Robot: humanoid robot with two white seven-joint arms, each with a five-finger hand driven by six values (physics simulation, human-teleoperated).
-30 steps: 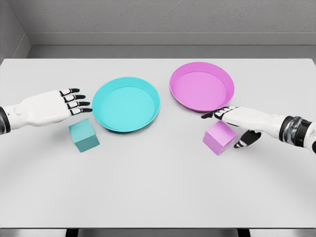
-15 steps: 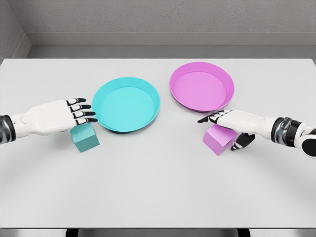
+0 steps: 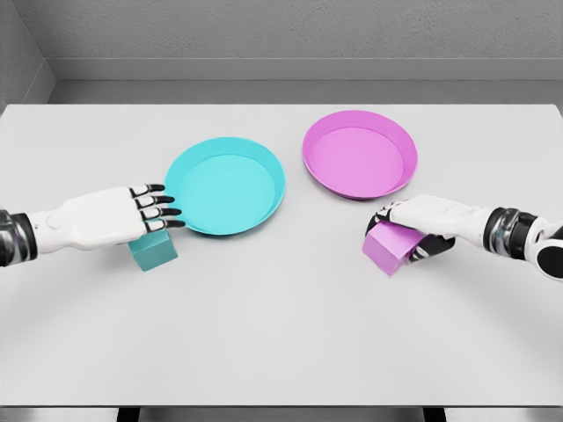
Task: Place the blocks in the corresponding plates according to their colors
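The left hand [image 3: 132, 215], fingers extended, hovered over the teal block [image 3: 152, 250] beside the teal plate [image 3: 226, 185]; the right hand [image 3: 420, 224] curled around the pink block [image 3: 391, 245] below the pink plate [image 3: 359, 154]. Grasping appeared underway; lifting each block plateward seemed next.

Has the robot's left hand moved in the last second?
Yes. The left hand has dropped toward the camera and rightward, now covering the teal cube beside the teal round plate.
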